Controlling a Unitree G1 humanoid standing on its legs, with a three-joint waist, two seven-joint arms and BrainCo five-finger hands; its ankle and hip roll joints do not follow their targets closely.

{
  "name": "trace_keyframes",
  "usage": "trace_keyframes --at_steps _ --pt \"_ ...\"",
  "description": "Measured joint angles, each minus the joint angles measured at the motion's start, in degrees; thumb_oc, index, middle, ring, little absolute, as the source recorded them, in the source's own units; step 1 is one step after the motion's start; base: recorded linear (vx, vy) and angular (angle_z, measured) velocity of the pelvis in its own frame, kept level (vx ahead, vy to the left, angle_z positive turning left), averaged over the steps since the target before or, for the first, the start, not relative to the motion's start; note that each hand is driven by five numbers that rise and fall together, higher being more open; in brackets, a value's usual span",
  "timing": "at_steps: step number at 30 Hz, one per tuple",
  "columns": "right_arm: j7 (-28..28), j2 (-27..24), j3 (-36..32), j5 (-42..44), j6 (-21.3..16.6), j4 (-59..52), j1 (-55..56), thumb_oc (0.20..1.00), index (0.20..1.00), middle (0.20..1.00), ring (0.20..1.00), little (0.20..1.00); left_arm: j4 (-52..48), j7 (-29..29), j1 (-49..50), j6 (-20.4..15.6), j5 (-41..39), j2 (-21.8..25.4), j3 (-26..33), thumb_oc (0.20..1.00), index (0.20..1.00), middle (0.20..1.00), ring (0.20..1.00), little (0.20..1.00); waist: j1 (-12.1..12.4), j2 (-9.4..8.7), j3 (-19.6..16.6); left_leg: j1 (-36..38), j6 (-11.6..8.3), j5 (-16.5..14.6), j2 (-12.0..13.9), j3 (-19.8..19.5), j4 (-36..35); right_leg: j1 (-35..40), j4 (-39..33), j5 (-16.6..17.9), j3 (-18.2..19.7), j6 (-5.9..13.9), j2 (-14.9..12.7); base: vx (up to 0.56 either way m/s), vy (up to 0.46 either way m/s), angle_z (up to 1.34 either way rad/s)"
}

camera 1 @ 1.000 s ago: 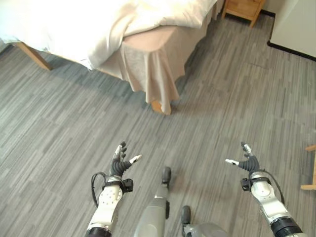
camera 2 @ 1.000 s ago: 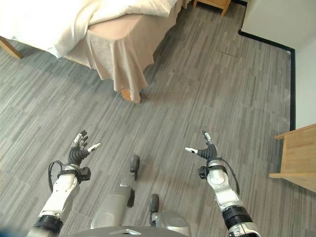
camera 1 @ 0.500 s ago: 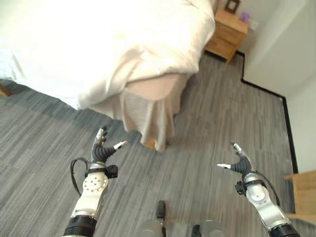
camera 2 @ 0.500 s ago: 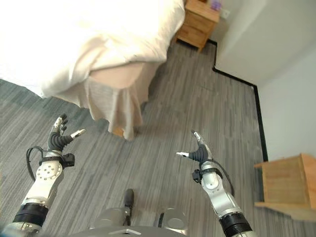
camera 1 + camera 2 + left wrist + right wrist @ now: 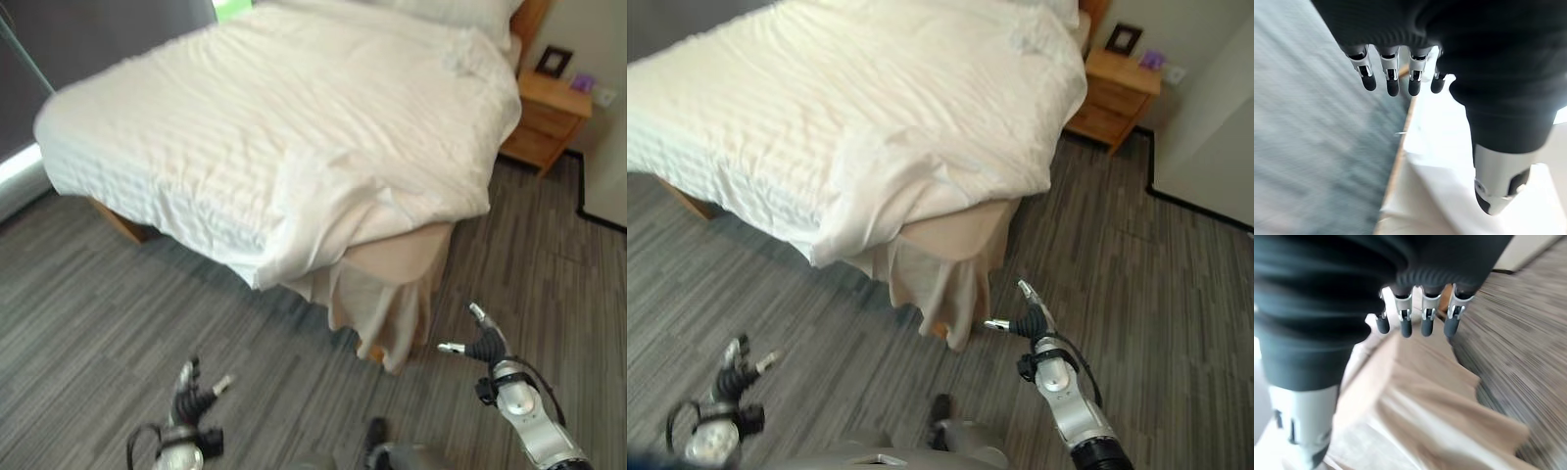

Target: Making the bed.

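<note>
A bed with a white duvet fills the upper part of both eye views. The duvet's near corner hangs rumpled over a beige bed skirt, which drapes to the floor at the bed's foot corner. A pillow lies at the head end. My left hand is low over the floor, well short of the bed, fingers straight and holding nothing. My right hand hovers just right of the skirt's corner, open and holding nothing. The right wrist view looks past its fingers at the skirt.
A wooden nightstand with a small picture frame stands right of the bed's head. A wall with dark skirting rises at the right. Grey plank floor spreads between me and the bed. A wooden bed leg shows at the left.
The camera has tilted up, so most of the bed now shows. Both hands sit lower in the picture; the right one is now close to the bed skirt's corner.
</note>
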Motion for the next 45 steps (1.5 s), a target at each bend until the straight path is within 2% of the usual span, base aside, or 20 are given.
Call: trace_keyframes --at_steps 1,3,4,5,6,7,8,11,14,16,19,24,26,27,28,31,33,40,42,45 --pt "-0.06 -0.11 -0.05 0.01 0.14 0.4 -1.23 1.0 1.0 1.0 1.0 1.0 -0.25 -0.44 -1.85 -0.48 -0.01 1.18 -0.7 1.0 1.0 1.0 1.0 1.0 -0.35 -0.43 1.22 -3.63 0.47 -0.26 2.2 -2.01 -4.02 1.45 -1.47 1.04 0.0 2.45 -2.0 0.25 0.043 -0.28" --pt "-0.29 -0.14 -0.43 0.49 0.07 -0.07 -0.81 1.0 1.0 1.0 1.0 1.0 -0.38 -0.62 -3.47 -0.53 0.0 1.11 -1.36 1.0 1.0 1.0 1.0 1.0 -2.56 -0.49 2.33 0.99 1.65 4.63 6.39 -6.83 -43.57 6.48 -5.91 0.05 0.48 5.29 -4.6 0.2 0.053 0.12" --pt "-0.37 -1.29 -0.65 0.98 -0.03 -0.08 -0.98 1.0 1.0 1.0 1.0 1.0 -0.1 -0.82 -4.29 -0.51 0.0 0.69 -1.5 1.0 1.0 1.0 1.0 1.0 -3.56 1.39 3.03 3.46 0.11 7.99 7.17 -10.94 -58.83 10.49 -9.31 -0.03 1.19 6.39 -5.07 0.21 0.041 -0.19" --pt "-0.37 -3.0 -0.63 0.98 -0.01 -0.05 -0.83 1.0 1.0 1.0 1.0 1.0 -0.07 -0.82 -4.43 -0.54 -0.01 0.47 -1.43 1.0 1.0 1.0 1.0 1.0 -3.43 2.76 3.4 3.43 0.31 8.11 6.95 -12.64 -59.61 12.96 -11.75 -0.11 2.56 7.34 -5.17 0.18 0.046 -0.48" --pt "-0.55 -4.32 -0.56 0.98 -0.04 -0.1 -0.75 1.0 1.0 1.0 1.0 1.0 -0.07 -0.83 -3.69 -0.49 0.0 0.42 -1.35 1.0 1.0 1.0 1.0 1.0 -3.24 5.14 2.69 4.0 0.48 7.77 6.27 -14.27 -57.57 15.22 -13.7 -0.64 3.47 9.86 -5.41 0.25 0.094 -0.51" --pt "-0.81 -4.37 -0.49 0.99 -0.04 -0.2 -0.4 1.0 1.0 1.0 1.0 1.0 -0.09 -0.8 -4.3 -0.48 -0.01 0.67 -1.1 1.0 1.0 1.0 1.0 1.0 -3.15 4.53 3.03 4.29 -0.14 10.03 3.8 -15.52 -55.71 16.62 -14.53 -1.61 5.54 12.48 -6.74 0.23 0.149 -0.38" --pt "-0.78 -4.3 -0.53 0.98 -0.17 -0.52 0.22 1.0 1.0 1.0 1.0 1.0 -1.22 -0.87 -5.29 -0.5 0.0 1.04 -1.12 1.0 1.0 1.0 1.0 1.0 -3.19 3.07 3.21 4.45 -0.18 10.47 1.53 -14.86 -55.18 16.78 -14.44 -2.13 7.83 13.27 -8.65 0.24 0.187 -0.14" --pt "-0.74 -3.14 -0.72 0.92 -0.2 -1.85 -0.37 1.0 1.0 1.0 1.0 1.0 -5.42 -1.17 -5.58 -0.94 -0.01 2.86 -1.14 1.0 1.0 1.0 1.0 1.0 -1.81 1.11 4.22 7.71 3.58 16.55 -0.56 -7.02 -52.99 18.36 -11.38 -4.14 8.61 16.71 -13.05 0.18 0.238 -0.62" --pt "-0.75 -2.86 -1.09 -0.21 -0.29 -2.82 -1.31 1.0 1.0 1.0 1.0 1.0 -5.45 -1.76 -5.59 -1.95 0.03 3.18 -1.19 1.0 1.0 1.0 1.0 1.0 -1.74 0.05 3.95 9.65 3.75 16.66 -1.38 -4.46 -54.07 19.04 -13.23 -4.34 8.64 16.97 -13.16 0.11 0.187 -0.48" --pt "-0.9 -2.91 -1.86 -1.95 0.14 -3.7 -1.75 1.0 1.0 1.0 1.0 1.0 -5.64 -1.81 -6.27 -2.06 0.05 4.11 -1.28 1.0 1.0 1.0 1.0 1.0 -2.37 -1.66 3.99 10.11 6.75 18.53 -2.24 -4.39 -54.8 19.08 -14.09 -2.97 8.53 17.64 -13.45 0.18 0.242 -0.15" --pt "-1.92 -2.78 -5.32 -4.76 0.78 -9.89 -1.28 1.0 1.0 1.0 1.0 1.0 -5.73 -1.8 -6.75 -2.04 0.21 4.57 -1.36 1.0 1.0 1.0 1.0 1.0 -3.47 -3.7 3.75 10.67 7.97 18.77 -2.35 -4.35 -55.75 18.3 -12.79 -1.26 8.44 20.77 -13.71 0.15 0.155 -0.02" --pt "-6.34 -4.33 -11.22 -11.68 1.31 -18.73 -1.47 1.0 1.0 1.0 1.0 1.0 -6.59 -1.31 -5.65 -2.06 0.65 7.39 -1.07 1.0 1.0 1.0 1.0 1.0 -4.16 -6.41 1.9 16.96 10.88 17.88 1.89 -2.94 -59.54 13.64 0.32 -0.87 8.85 21.5 -10.76 0.12 0.178 -0.36" --pt "-7.01 -4.48 -9.81 -14.21 2.43 -19.24 -6.46 1.0 1.0 1.0 1.0 1.0 -6.44 -0.04 -5.68 -1.94 0.61 7.48 -1.3 1.0 1.0 1.0 1.0 1.0 -3.58 -5.93 2.11 17.17 11.18 17.69 3.92 -1.48 -59.66 8.76 6.74 -2.47 8.65 22.31 -9.99 0.07 -0.001 -0.54" --pt "-8.12 -4.81 -8.48 -15.33 2.44 -19.25 -9.33 1.0 1.0 1.0 1.0 1.0 -6.38 0.09 -5.87 -1.93 0.63 7.52 -1.81 1.0 1.0 1.0 1.0 1.0 -3.8 -5.5 2.04 17.27 11.09 17.63 4.59 -0.97 -59.66 8.45 2.83 -2.67 7.34 21.52 -10.23 0.08 -0.047 -0.38" --pt "-9.19 -5.83 -6.77 -15.96 2.17 -19.43 -12.33 1.0 1.0 1.0 1.0 1.0 -6.58 0.14 -6.86 -2.1 0.61 7.54 -2.91 1.0 1.0 1.0 1.0 1.0 -3.68 -5.46 1.9 17.36 10.44 17.77 4.63 -1.02 -59.68 9.08 -5.0 -0.9 6.01 21.01 -10.83 0.08 -0.046 -0.04" --pt "-9.2 -5.6 -2.59 -15.99 2.11 -20.55 -16.47 1.0 1.0 1.0 1.0 1.0 -7.07 0.12 -6.1 -2.32 0.51 6.11 -2.94 1.0 1.0 1.0 1.0 1.0 -2.48 -6.29 1.23 18.35 9.16 16.93 3.6 -0.61 -59.68 10.08 -14.05 5.78 4.51 20.71 -12.87 0.08 -0.058 0.09" --pt "-8.56 -4.27 5.16 -15.92 2.31 -16.49 -21.8 1.0 1.0 1.0 1.0 1.0 -7.33 -0.06 -2.5 -2.54 -0.08 5.93 -2.33 1.0 1.0 1.0 1.0 1.0 0.52 -8.98 -0.7 19.06 7.58 16.01 1.86 -1.22 -59.69 11.31 -15.17 8.86 4.97 19.98 -14.03 0.09 -0.036 0.18" --pt "-5.71 -3.34 16.39 -15.72 3.76 -2.1 -34.09 1.0 1.0 1.0 1.0 1.0 -7.55 -0.93 3.09 -2.62 -2.31 4.88 -3.04 1.0 1.0 1.0 1.0 1.0 6.03 -7.66 -1.42 18.65 4.13 15.91 5.17 -4.51 -59.17 13.09 -14.92 7.36 1.99 18.77 -10.29 0.09 -0.023 0.23" --pt "-5.23 -2.89 18.76 -15.25 3.84 3.14 -38.55 1.0 1.0 1.0 1.0 1.0 -7.48 -1.02 2.75 -2.72 -2.48 4.94 -3.18 1.0 1.0 1.0 1.0 1.0 6.4 -7.85 -1.59 18.38 3.76 16.09 5.54 -5.35 -59.02 12.9 -15.05 7.02 1.3 18.47 -9.95 0.05 -0.02 0.28" --pt "-5.18 -2.12 20.32 -14.71 4.38 10.18 -42.65 1.0 1.0 1.0 1.0 1.0 -6.72 -0.95 2.22 -3.24 -4.58 5.05 -2.86 1.0 1.0 1.0 1.0 1.0 9.41 -8.28 -1.82 17.01 3.58 16.37 5.53 -7.09 -58.81 12.76 -15.07 6.69 -0.72 18.41 -9.89 0.06 -0.013 0.32"
